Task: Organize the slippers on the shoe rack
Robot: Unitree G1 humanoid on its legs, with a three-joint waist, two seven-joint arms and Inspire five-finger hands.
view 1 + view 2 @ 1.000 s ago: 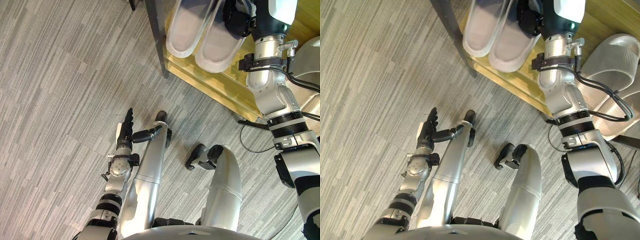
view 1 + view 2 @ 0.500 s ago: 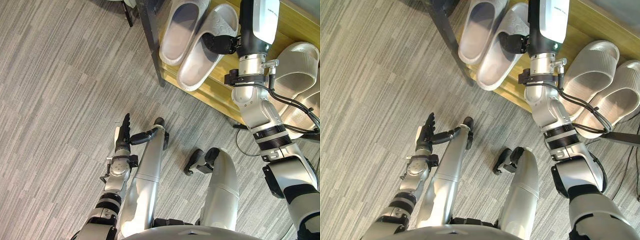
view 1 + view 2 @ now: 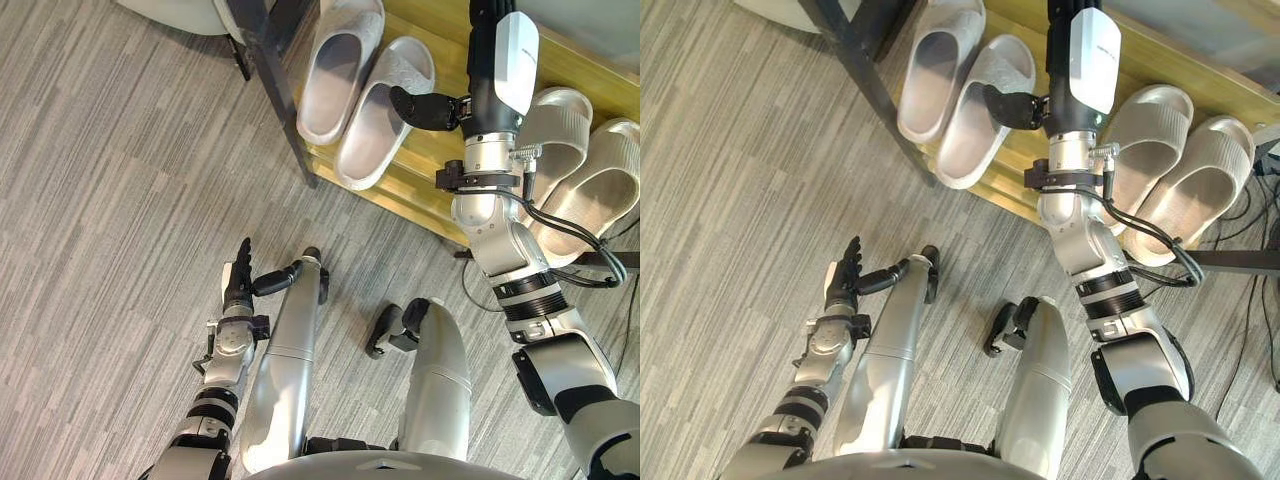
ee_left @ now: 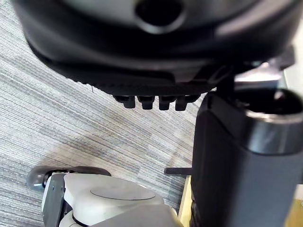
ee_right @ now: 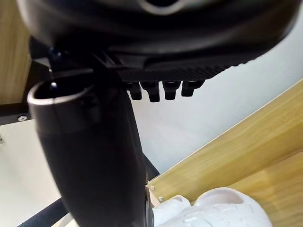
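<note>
A pair of pale grey slippers lies side by side on the shoe rack's wooden bottom shelf (image 3: 418, 186): the left slipper (image 3: 338, 72) and the right slipper (image 3: 386, 108), whose heel reaches the shelf's front edge. My right hand (image 3: 481, 88) is raised over the shelf just right of that pair, open, its thumb (image 3: 420, 108) stretched out to the right slipper's side. In the right wrist view a white slipper (image 5: 215, 208) lies below the fingertips (image 5: 161, 90). My left hand (image 3: 240, 287) hangs low over the floor, open and holding nothing.
A second pair of beige-grey slippers (image 3: 553, 135) (image 3: 603, 195) lies on the same shelf, right of my right arm. The rack's black metal post (image 3: 272, 85) stands at the shelf's left end. A pale rounded object (image 3: 175, 12) sits on the grey carpet beyond it.
The whole picture has shifted, so the camera moved and the beige pair has come into view. My right hand has opened and risen off the right slipper. The left hand keeps its pose.
</note>
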